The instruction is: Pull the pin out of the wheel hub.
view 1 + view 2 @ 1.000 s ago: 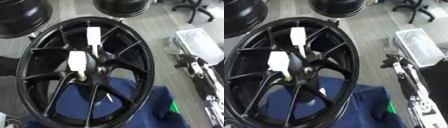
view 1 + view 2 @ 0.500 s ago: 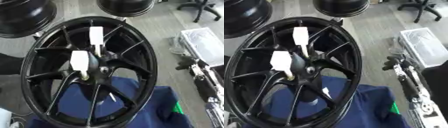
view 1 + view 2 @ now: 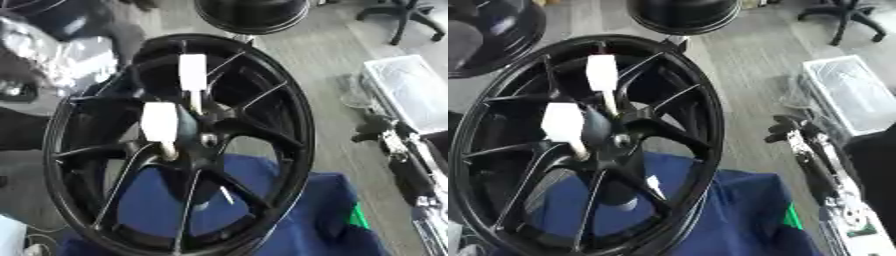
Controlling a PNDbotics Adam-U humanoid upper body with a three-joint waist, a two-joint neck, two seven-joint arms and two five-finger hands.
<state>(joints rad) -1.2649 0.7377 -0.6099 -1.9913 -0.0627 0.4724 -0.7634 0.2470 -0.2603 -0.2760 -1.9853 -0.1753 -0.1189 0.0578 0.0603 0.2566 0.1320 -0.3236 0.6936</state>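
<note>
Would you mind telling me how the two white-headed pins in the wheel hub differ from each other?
The upper pin sits higher on the hub, its head over the gap between the upper spokes; the lower pin sits lower and to the left. The upper pin's head looks narrower and taller, the lower pin's broader. The upper pin's shaft runs nearly straight down into the hub; the lower pin's leans slightly right. Both have white block heads on pale shafts, and both are still seated.

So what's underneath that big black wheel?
A blue cloth lies under the black wheel, showing between its spokes and past its rim. Whatever the cloth covers is hidden.
</note>
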